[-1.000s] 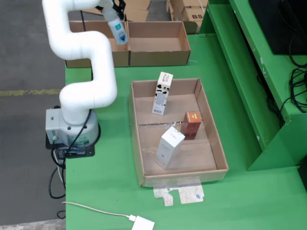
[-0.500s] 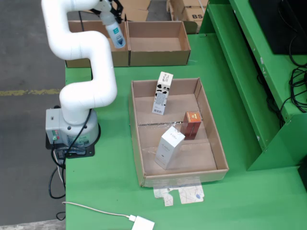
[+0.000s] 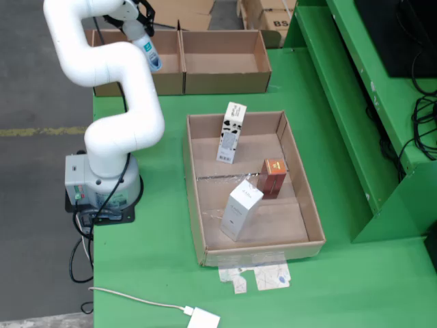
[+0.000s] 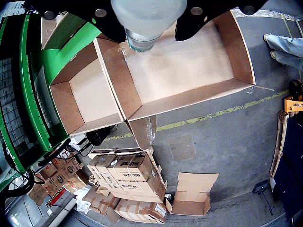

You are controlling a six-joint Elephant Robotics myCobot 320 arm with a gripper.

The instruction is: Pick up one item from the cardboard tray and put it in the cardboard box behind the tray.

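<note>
The cardboard tray (image 3: 198,205) sits mid-table and holds a white box with black print (image 3: 231,133), a small brown-red box (image 3: 273,178) and a white box (image 3: 241,208). Two open cardboard boxes stand behind it, one left (image 3: 171,82) and one right (image 3: 225,83). My gripper (image 3: 140,29) is shut on a small clear bottle with a blue end (image 3: 149,53) and holds it above the left box. In the wrist view the bottle (image 4: 142,23) hangs between the black fingers (image 4: 106,21) over the larger box's bare floor (image 4: 189,71); the other box (image 4: 90,99) is beside it.
A white adapter with a cable (image 3: 203,319) and paper scraps (image 3: 256,279) lie at the table's front. A raised green frame (image 3: 341,102) runs along the right. On the floor past the boxes are stacked cartons (image 4: 128,179) and a person's shoes (image 4: 284,47).
</note>
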